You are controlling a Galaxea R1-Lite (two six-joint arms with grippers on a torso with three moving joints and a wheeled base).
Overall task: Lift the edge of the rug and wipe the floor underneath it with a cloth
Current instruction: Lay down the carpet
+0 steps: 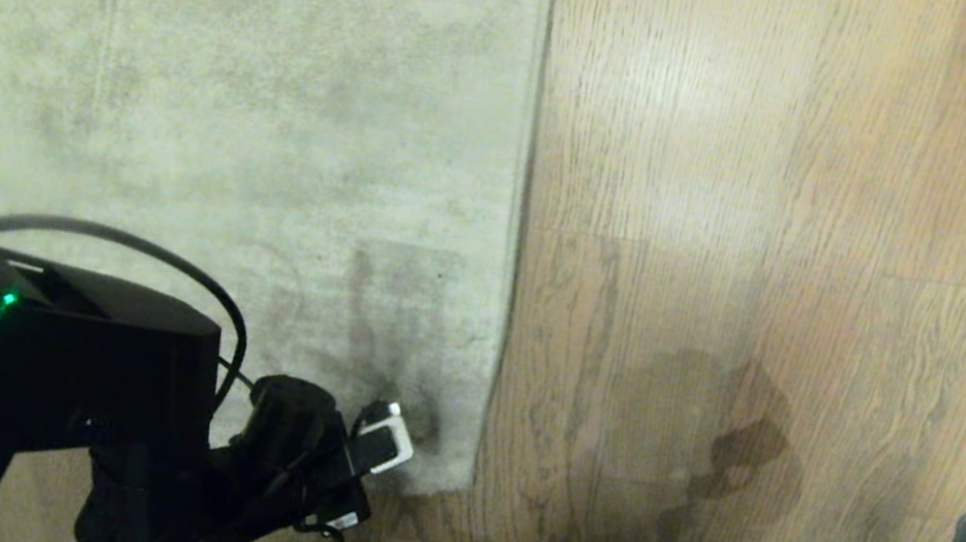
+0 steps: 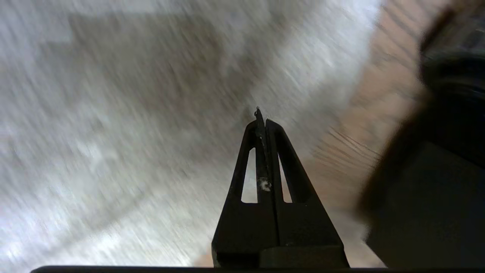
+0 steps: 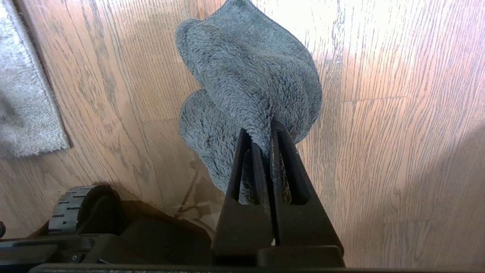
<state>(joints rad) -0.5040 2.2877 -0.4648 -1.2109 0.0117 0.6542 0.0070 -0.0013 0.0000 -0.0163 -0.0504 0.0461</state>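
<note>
Your left gripper (image 2: 261,113) has its two black slotted fingers pressed flat together with nothing between them, and in its wrist view it hangs over the pale grey-beige mottled short-pile rug (image 1: 208,97), the picture streaked as if the arm were moving. From the head view you can see that arm low on the left, its wrist over the rug's near corner (image 1: 449,476), so the rug edge (image 1: 517,218) lies just off to the robot's right of the fingertips and runs straight away from you, with the near border meeting it square at that corner. Your right gripper (image 3: 265,131) is clamped shut on a small dark grey-teal fuzzy cloth (image 3: 246,76), which droops from the tips above the light brown oak-grained wooden floor (image 1: 796,216); in the head view only a fold of that cloth shows at the lower right, well apart from the rug. The left arm is much the nearer to the corner, so I judge the lift is its job, and the fingers must part first before they can pinch the border.
</note>
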